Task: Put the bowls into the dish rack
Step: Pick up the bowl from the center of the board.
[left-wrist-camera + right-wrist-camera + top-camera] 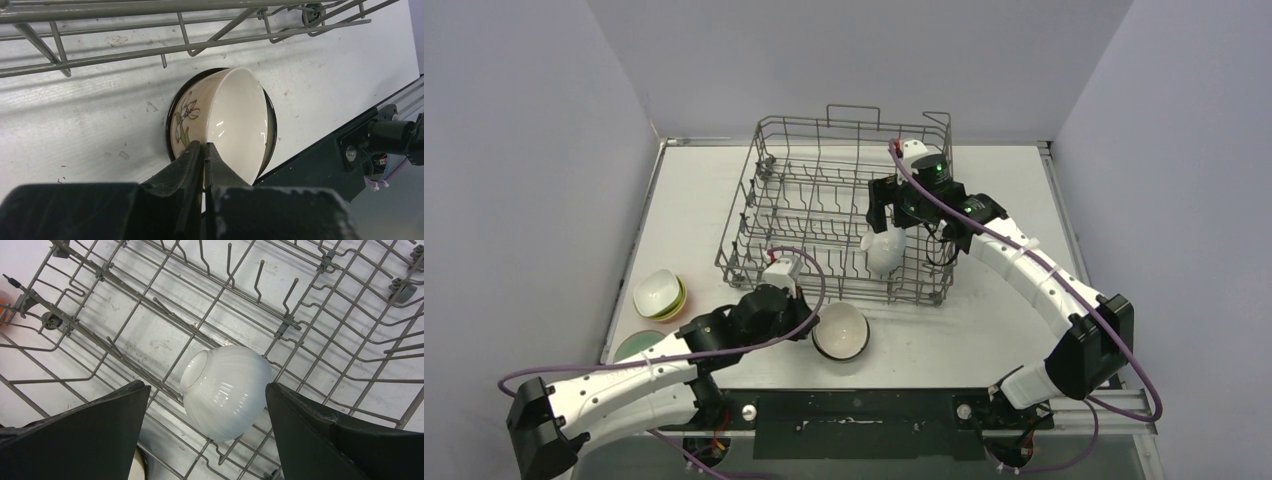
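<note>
A beige bowl (235, 115) with a flower print sits tilted inside a dark bowl (170, 131) on the table, just in front of the dish rack (854, 125). My left gripper (204, 145) is shut on the beige bowl's near rim, one finger inside and one outside. From above, that bowl (841, 330) lies right of the left gripper (809, 325). A white bowl (227, 390) rests on its side on the wires of the dish rack (210, 305), foot toward the camera. My right gripper (206, 385) hangs open above it, a finger on either side, not touching.
A stack of bowls, white over lime (659, 293), stands at the table's left edge, with a pale green bowl (639, 345) in front of it. The rack's front rail (125, 52) runs close behind the held bowl. A black base rail (854, 410) lines the near edge.
</note>
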### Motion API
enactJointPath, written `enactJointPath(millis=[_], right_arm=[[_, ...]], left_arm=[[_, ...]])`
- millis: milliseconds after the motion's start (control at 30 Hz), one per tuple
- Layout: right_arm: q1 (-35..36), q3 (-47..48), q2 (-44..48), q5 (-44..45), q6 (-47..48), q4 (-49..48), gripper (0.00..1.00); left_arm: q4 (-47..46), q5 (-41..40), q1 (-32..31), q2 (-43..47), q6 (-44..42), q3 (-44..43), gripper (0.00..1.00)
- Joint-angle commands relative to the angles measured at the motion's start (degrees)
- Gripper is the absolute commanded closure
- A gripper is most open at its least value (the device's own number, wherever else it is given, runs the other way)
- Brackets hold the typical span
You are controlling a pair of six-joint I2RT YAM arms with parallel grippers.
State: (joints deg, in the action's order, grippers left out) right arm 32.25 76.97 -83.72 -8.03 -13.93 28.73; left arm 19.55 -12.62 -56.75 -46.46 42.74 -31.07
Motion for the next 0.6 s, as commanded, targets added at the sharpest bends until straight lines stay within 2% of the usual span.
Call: enactJointPath(millis=[0,33,300,400,467,567], right_arm=[[-0.30,-0.51,2.93,-0.76,0.22,-2.32,0.10],[-0.32,-0.57,2.95,-0.76,0.22,-2.36,0.10],[-0.35,-0.83,3.11,-0.77,0.22,-2.36,0.10],[-0.35,-0.93,3.13,-0.76,0.22,-2.36,0.10],[-0.36,-0.95,3.13,-0.76,0.30,-2.36,0.10],[-0.39,-1.04,3.21,-0.63,0.33,-2.36,0.10]], left_arm=[[-3.03,-0.16,-0.29,-0.91,-1.56,-1.03,1.00],[-2.29,-0.73,-0.29,-1.49,-1.48,-1.32,0.98],[1.15,-2.15,-0.37,-5.19,-0.64,-2.88,0.55],[1.66,-2.48,-0.30,-6.43,-0.73,-3.50,0.42],[1.68,-2.82,-0.29,-7.21,-0.87,-3.76,0.38],[1.04,-2.82,-0.29,-8.96,-1.31,-4.14,0.38]])
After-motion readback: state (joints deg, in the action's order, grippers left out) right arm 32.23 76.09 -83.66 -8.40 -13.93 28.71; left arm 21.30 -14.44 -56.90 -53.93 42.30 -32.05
